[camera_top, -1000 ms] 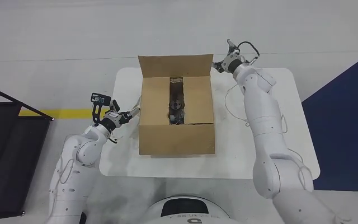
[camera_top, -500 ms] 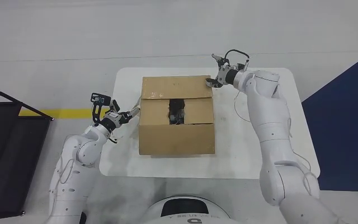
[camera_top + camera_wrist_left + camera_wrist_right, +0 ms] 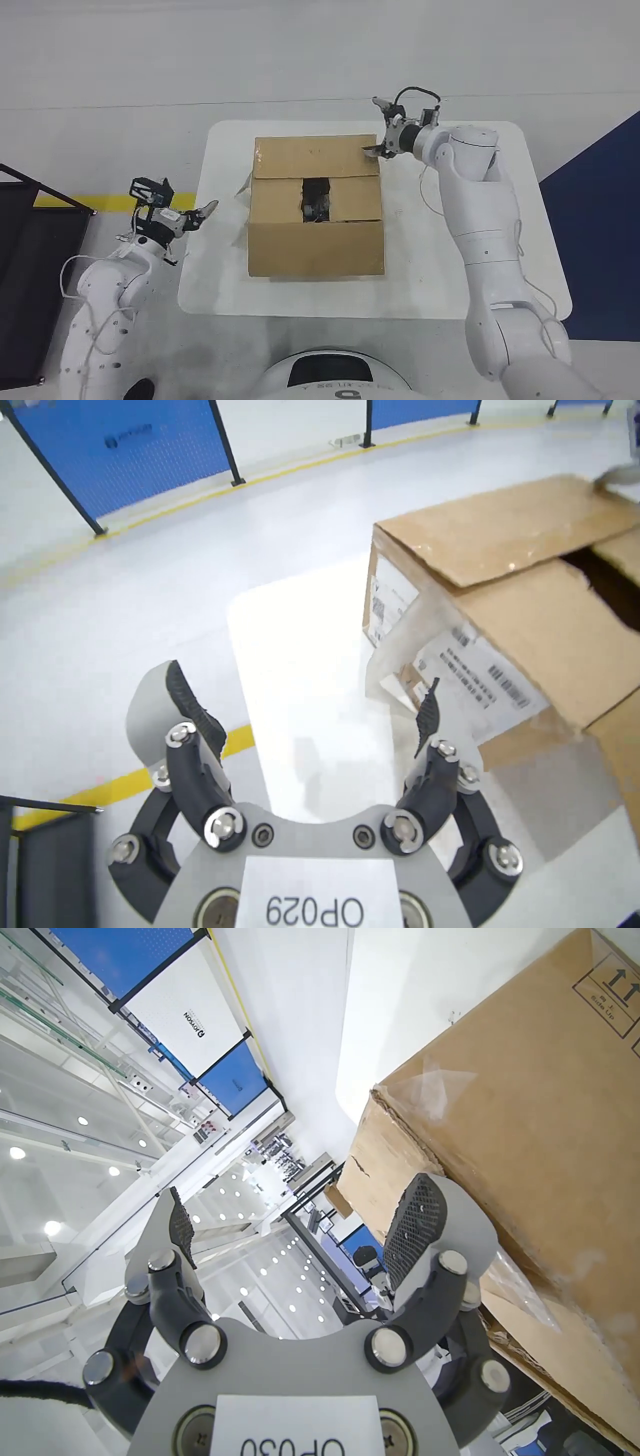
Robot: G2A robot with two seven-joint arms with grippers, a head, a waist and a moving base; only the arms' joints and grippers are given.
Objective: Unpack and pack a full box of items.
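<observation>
Two changes: the open-fingered right gripper (image 3: 373,128) folded the box (image 3: 315,250) far flap (image 3: 310,157) down, and the open left gripper (image 3: 190,215) backed leftward — packing looks nearly done.

White table (image 3: 440,270); yellow floor line (image 3: 90,202) off its left side; black rack (image 3: 30,280) beside line; blue fence panels (image 3: 150,450) beyond.

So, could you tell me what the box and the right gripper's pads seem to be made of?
The box looks like matte brown cardboard: frayed, fibrous edges, with glossy clear tape patches. The right gripper's pads look like black rubber, judging by their moulded grid texture.
</observation>
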